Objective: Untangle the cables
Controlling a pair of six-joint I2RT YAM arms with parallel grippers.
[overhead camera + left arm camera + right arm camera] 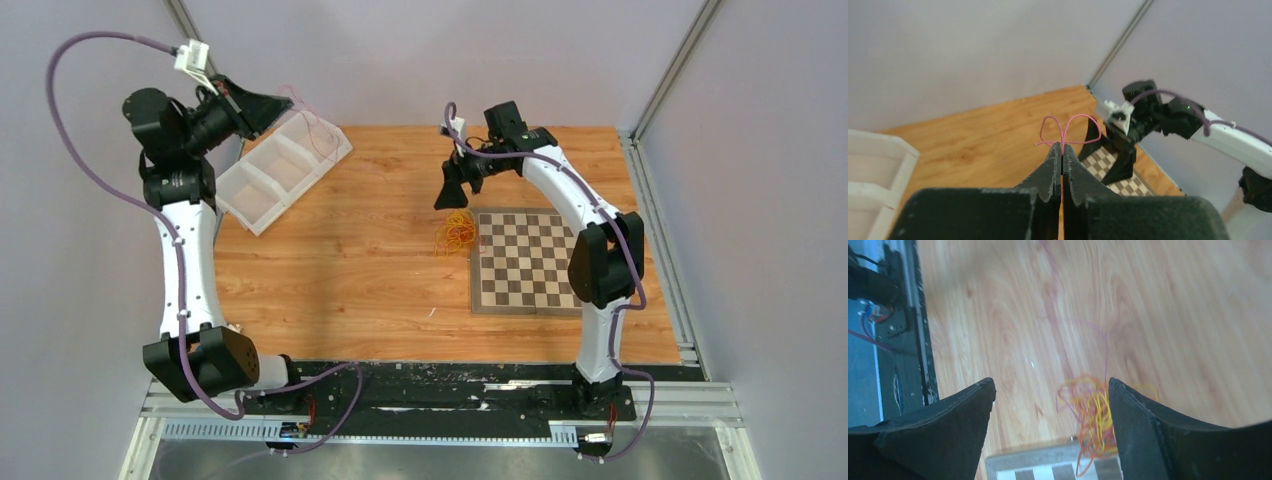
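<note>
Thin yellow-orange-red cables (pixel 458 233) lie bunched mid-frame at the left edge of the checkered board (pixel 530 265) — your right gripper (pixel 1051 386) gapes wide above them, holding nothing; your left gripper (pixel 1062 148) pinches a pink strand (pixel 1062 135)

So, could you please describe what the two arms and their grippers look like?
Both the left arm and right arm have curved white links with black joints. A thick purple cable runs along each. The left gripper and right gripper have black, tapering fingers.
</note>
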